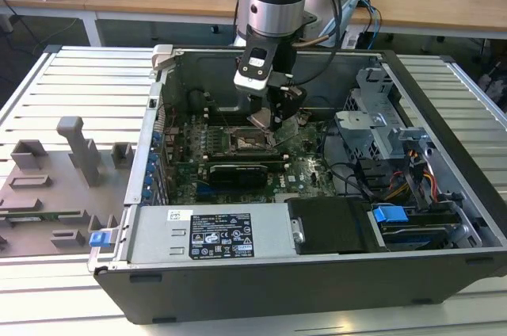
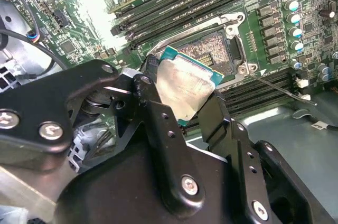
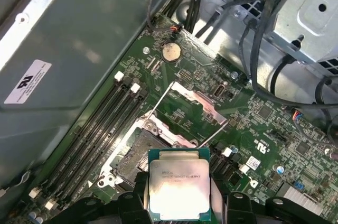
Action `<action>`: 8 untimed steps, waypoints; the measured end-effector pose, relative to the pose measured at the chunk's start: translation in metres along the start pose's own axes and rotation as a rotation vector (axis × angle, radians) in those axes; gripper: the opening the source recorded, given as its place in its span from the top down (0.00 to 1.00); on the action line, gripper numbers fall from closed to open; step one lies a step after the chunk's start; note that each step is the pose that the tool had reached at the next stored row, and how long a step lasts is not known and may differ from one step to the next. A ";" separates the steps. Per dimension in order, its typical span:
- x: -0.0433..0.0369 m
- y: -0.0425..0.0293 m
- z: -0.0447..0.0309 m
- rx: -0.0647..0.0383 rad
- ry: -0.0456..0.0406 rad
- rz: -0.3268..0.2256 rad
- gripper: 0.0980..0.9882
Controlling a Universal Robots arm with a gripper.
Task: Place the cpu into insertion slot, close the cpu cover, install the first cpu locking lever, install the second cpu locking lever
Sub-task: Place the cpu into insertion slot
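Note:
My gripper is shut on the cpu, a silvery square chip with a green edge, pinched by two opposite sides between the black fingers. The chip hangs tilted just above and beside the insertion slot, whose dark contact field lies bare. In the first wrist view the cpu sits short of the insertion slot, and the cpu cover is flipped open beyond it. A thin locking lever sticks out beside the socket. In the exterior view the gripper hovers over the insertion slot inside the open case.
Long black memory slots flank the socket. Cable bundles and a metal drive cage rise on the exterior view's right. The power supply lines the case's near wall. A grey fixture plate lies outside on the exterior view's left.

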State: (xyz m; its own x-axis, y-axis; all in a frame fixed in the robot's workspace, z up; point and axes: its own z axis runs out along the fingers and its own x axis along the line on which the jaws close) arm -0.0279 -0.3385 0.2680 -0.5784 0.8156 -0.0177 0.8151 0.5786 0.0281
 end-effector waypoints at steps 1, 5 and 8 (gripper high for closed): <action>0.0000 0.0000 0.0000 0.003 -0.0038 0.009 0.50; 0.0000 0.0000 0.0000 0.009 -0.0128 0.039 0.50; 0.0000 0.0000 0.0001 0.011 -0.0150 0.063 0.50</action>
State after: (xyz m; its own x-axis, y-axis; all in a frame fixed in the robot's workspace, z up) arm -0.0279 -0.3385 0.2679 -0.5251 0.8504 -0.0311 0.8504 0.5258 0.0189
